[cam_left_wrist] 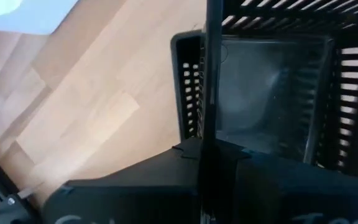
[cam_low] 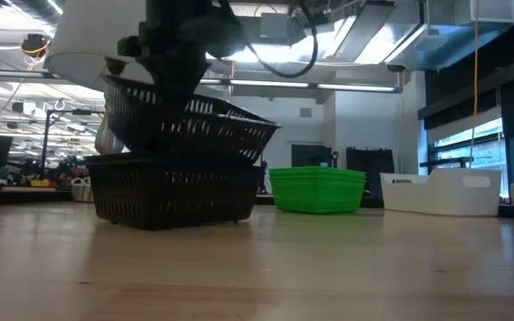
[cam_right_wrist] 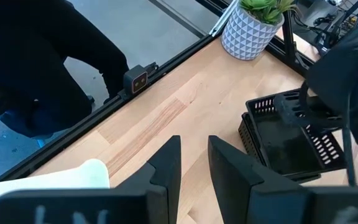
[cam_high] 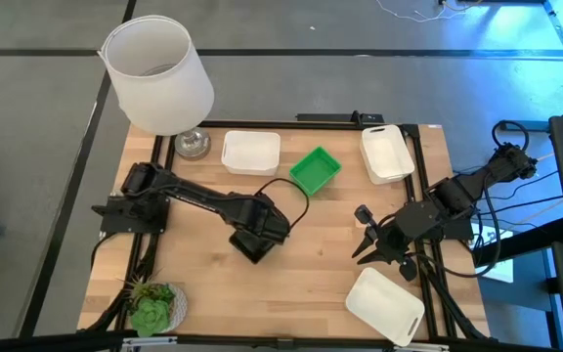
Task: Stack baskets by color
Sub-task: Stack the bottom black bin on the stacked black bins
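Here our left gripper [cam_high: 254, 238] is clamped on the rim of a black basket [cam_low: 190, 125], which hangs tilted over a second black basket [cam_low: 175, 189] resting on the table [cam_low: 328, 267]. We should level it, square the corners, then lower until it nests. Our right gripper [cam_high: 368, 240] waits nearby, fingers parted, empty.

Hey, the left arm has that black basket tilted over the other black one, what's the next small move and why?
Probably lower and level it. The left gripper is shut on the upper black basket, which sits tilted on the lower black basket, one end raised. Easing that end down should nest it before release. The right gripper waits, empty.
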You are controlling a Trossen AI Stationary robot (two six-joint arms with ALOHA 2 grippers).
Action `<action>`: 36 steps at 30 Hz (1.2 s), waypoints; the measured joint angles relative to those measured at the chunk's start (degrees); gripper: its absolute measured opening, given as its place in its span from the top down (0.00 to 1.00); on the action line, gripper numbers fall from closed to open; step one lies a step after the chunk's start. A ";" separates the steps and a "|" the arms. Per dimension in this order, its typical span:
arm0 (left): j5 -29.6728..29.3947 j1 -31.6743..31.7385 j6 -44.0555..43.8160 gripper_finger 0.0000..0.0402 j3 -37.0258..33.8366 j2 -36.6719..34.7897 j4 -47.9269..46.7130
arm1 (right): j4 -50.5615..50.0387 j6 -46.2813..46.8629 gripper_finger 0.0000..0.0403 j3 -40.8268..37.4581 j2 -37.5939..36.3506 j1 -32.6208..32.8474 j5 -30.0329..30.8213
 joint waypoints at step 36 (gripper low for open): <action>0.71 -1.58 6.91 0.86 2.47 -1.11 4.50 | -0.15 -0.02 0.80 0.00 0.00 0.00 0.00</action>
